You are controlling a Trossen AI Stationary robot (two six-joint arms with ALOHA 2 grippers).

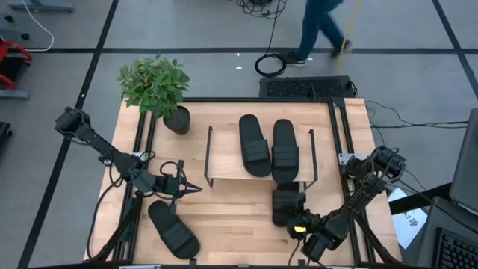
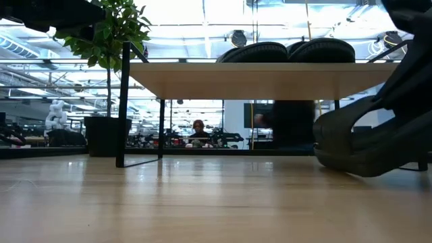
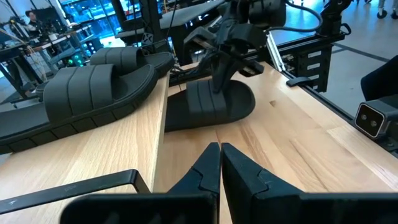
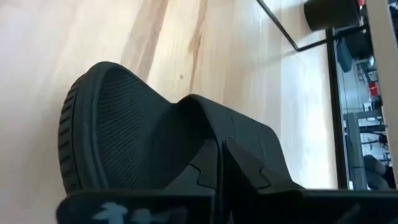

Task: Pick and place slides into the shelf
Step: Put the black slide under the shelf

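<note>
Two black slides lie side by side, soles down, on the shelf's light-wood top board in the middle of the table. A third slide sits just in front of the shelf's right end, with my right gripper shut on it. The fourth slide lies flat on the table near the front left. My left gripper hovers shut and holding nothing, left of the shelf's front, pointing toward the right. My right gripper pinches the third slide's wide strap between its two fingers, at the strap's edge. It comes slanting down from the table's near right side. The slide is tilted, its held part raised, and its lower end seems to be on the table.
A potted plant stands at the table's far left corner. Black metal rails run along the table's sides. Bare wood lies between the two grippers. A person walks on the floor beyond the far edge.
</note>
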